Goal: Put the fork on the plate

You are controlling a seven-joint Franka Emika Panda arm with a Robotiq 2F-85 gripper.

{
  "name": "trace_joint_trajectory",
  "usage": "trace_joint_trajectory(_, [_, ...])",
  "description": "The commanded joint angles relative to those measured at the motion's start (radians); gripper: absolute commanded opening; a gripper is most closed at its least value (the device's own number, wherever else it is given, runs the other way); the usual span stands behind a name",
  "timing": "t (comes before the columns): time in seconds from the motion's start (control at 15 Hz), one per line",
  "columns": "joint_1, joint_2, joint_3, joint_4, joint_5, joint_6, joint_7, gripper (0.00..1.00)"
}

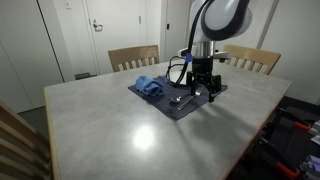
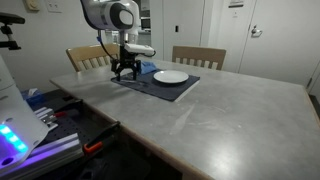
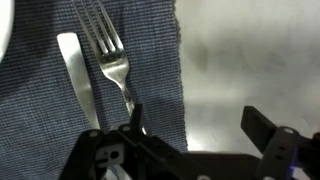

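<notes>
The fork (image 3: 112, 60) lies flat on the blue placemat (image 3: 152, 45), close to the edge of the placemat that borders the bare grey table (image 3: 250, 60), and it is not on the plate (image 2: 171, 76). A second flat silver utensil (image 3: 72, 70) lies just beside it, further in on the placemat. The gripper (image 3: 198, 120) hangs low over this edge with its claw spread wide. One finger (image 3: 135, 115) covers the end of the fork handle, and I cannot tell if they touch. In an exterior view the white plate sits on the same placemat, apart from the gripper (image 2: 124, 72).
</notes>
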State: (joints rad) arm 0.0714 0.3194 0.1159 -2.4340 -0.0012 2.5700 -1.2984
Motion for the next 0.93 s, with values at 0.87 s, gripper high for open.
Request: trace_joint_trajectory(0.87, [-0.012,0.084,0.022,0.069,-0.057,0.046,0.090,1.00])
